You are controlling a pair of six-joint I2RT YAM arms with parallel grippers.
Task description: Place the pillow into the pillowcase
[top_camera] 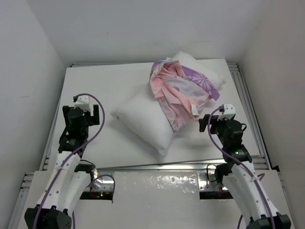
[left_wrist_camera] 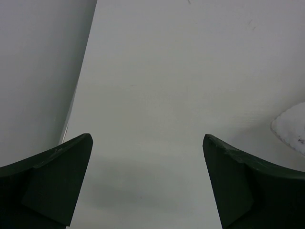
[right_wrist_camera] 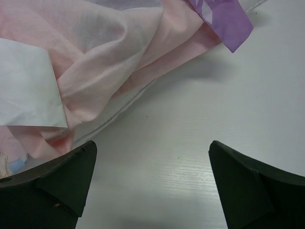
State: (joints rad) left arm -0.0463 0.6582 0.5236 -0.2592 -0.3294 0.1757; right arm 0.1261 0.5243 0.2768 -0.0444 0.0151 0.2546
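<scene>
Pillow (top_camera: 143,121) — plump and white — lies diagonally on the worktop (top_camera: 105,86), right of centre. The pillowcase (top_camera: 178,90) sits crumpled over its far half, mostly pale pink side out, with purple showing at the far right and a white tag (top_camera: 194,110) at the near edge. The right gripper (right_wrist_camera: 152,148) hangs just beside that edge, jaws wide apart and empty. The left gripper (left_wrist_camera: 147,143) — equally spread, holding nothing — is well apart on the pillow's left.
</scene>
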